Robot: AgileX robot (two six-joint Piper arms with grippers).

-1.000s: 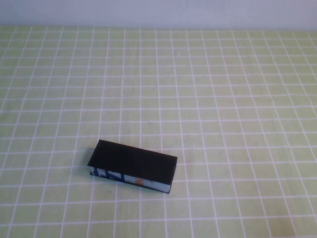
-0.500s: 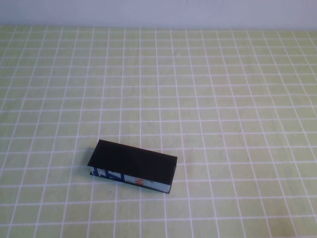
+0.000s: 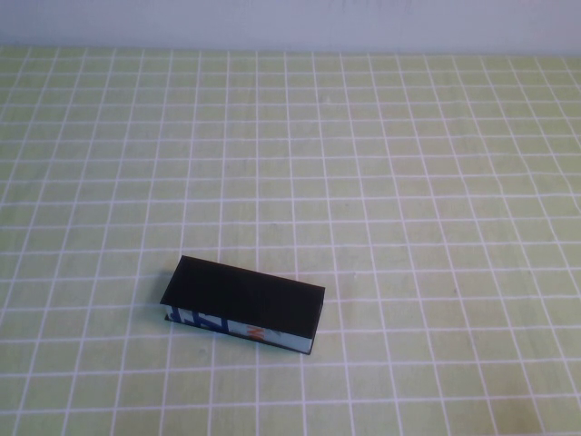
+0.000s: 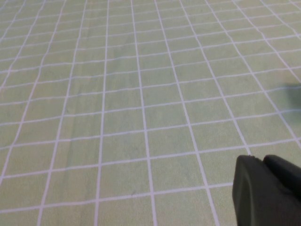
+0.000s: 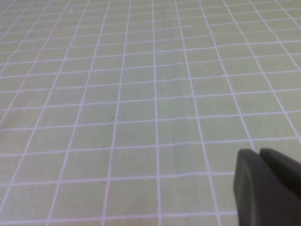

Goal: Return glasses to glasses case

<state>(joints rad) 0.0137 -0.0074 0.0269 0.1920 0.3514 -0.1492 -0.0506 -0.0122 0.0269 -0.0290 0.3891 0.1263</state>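
Observation:
The glasses case (image 3: 243,303) lies on the near-left part of the table. It is a black box with its flap lid down and its blue, white and orange side facing me. The glasses are out of view. Neither arm shows in the high view. My left gripper (image 4: 262,159) shows only in the left wrist view, shut and empty above bare cloth. My right gripper (image 5: 258,151) shows only in the right wrist view, also shut and empty above bare cloth. The case shows in neither wrist view.
A green tablecloth with a white grid (image 3: 381,182) covers the table. A pale wall (image 3: 290,23) runs along the far edge.

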